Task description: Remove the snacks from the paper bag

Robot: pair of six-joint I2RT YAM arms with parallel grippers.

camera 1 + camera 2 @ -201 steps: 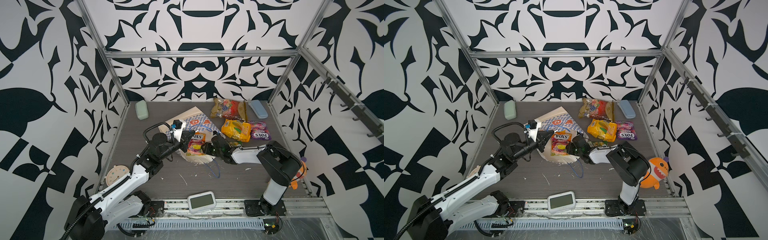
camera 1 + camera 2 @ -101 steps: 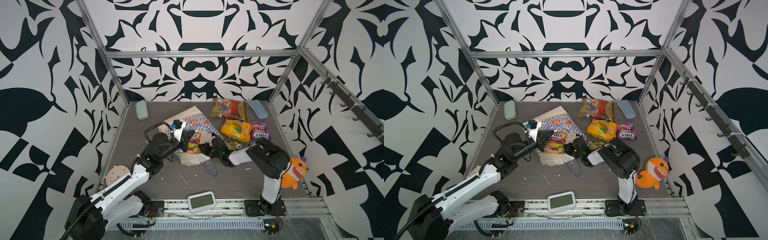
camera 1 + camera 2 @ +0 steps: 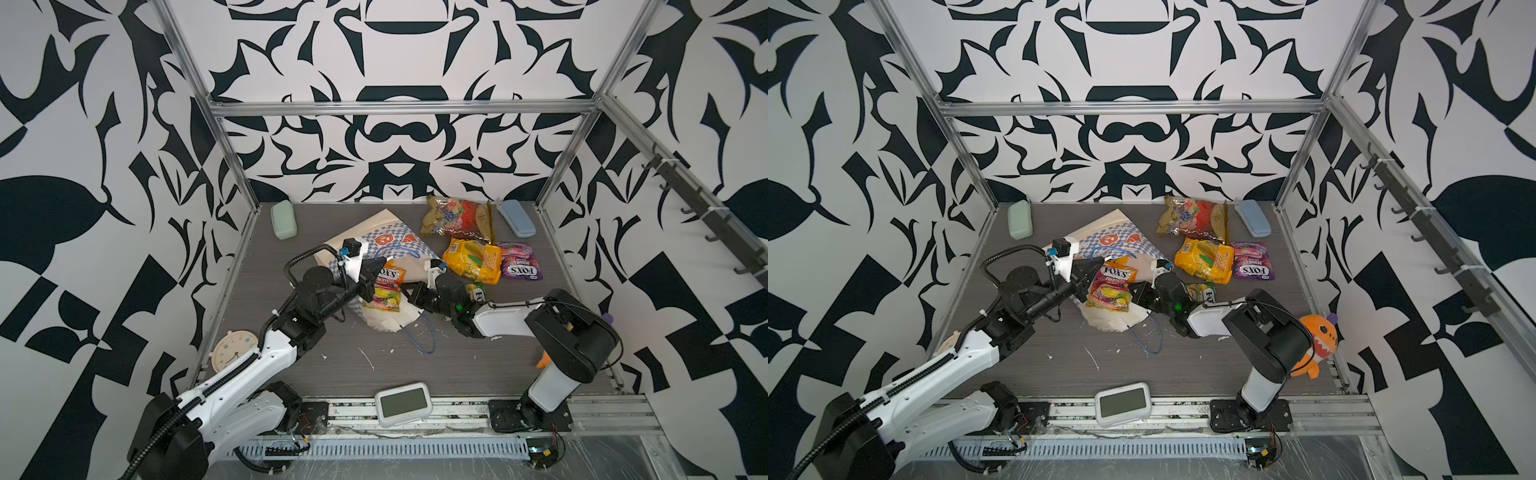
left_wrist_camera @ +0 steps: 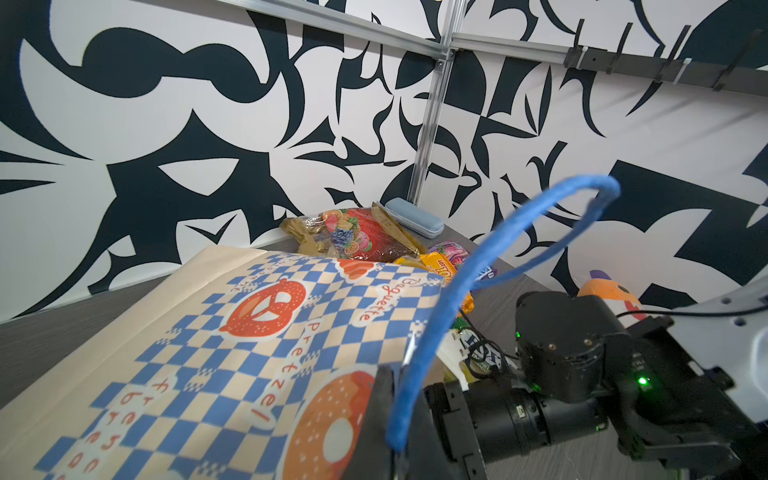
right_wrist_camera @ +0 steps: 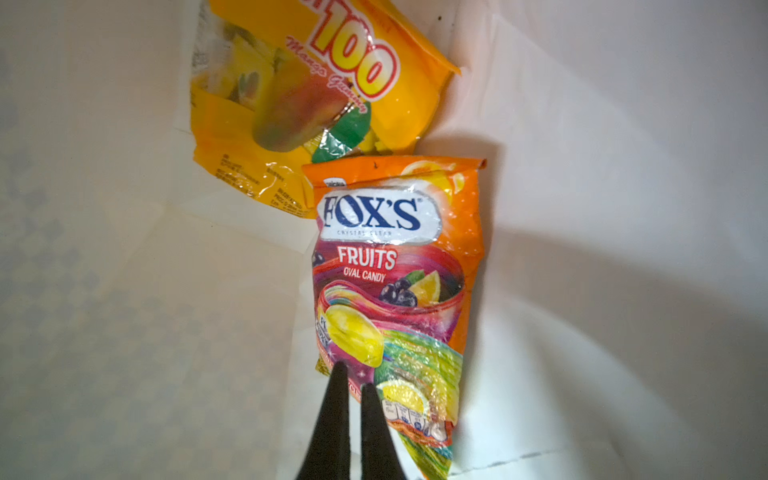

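Tan paper banded in blue-and-white checks: the paper bag lies on its side mid-bench. Taking the back wall as twelve, its base points to twelve and its mouth gapes toward five. The left gripper has its fingers pinching the mouth's raised upper lip. Beside them a blue handle arcs across in front of the right arm. On the white lining inside lie the orange FOX'S packet and, deeper in, a mango packet. The right gripper reaches in from four o'clock, fingers pressed together at the FOX'S packet's near edge. Whether they have caught the film I can't tell.

That arm's wrist lies over a green packet. At one to two o'clock, outside the bag, sit a yellow packet, a purple packet just beside it, and a fruit-print packet behind. A green case fills the eleven o'clock corner and a blue case the one o'clock corner. A clock sits at eight, a timer on the front rail at six, and a plush shark at four beside the right elbow.

Grey wood-grain covers the bench, flecked with white scraps, and black-and-white patterned walls in aluminium framing close three sides.

A second ago the right fingers stood apart at this packet; now they have closed. The bag has shifted slightly left; the left grip looks unchanged.
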